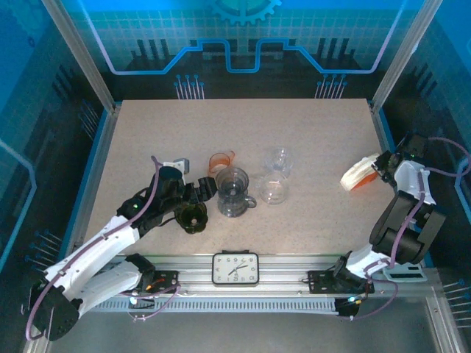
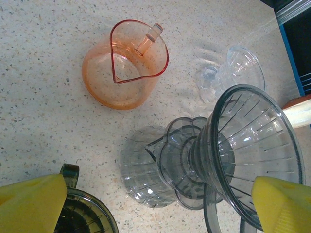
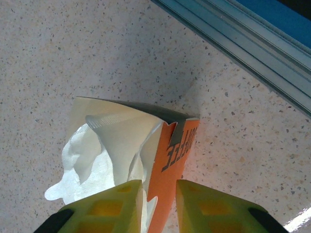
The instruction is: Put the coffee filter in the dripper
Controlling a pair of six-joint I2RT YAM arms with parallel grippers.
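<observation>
Clock (image 1: 235, 268) on the near rail (image 1: 294, 266), filter pack (image 1: 359, 175) at the right edge, grey dripper (image 1: 232, 193) mid-table
The right gripper (image 3: 159, 187) is part open at the orange filter pack, its open end with white filters (image 3: 97, 145) pointing left toward the grey dripper, which stands upright well apart across speckled tabletop (image 1: 309, 132); the left gripper (image 2: 158, 199), fingers spread wide, sits just beside that dripper and is the nearer arm. Orange jug (image 1: 221, 160) and clear glassware (image 1: 274, 190) behind, blue-lit walls (image 1: 243, 44) beyond
</observation>
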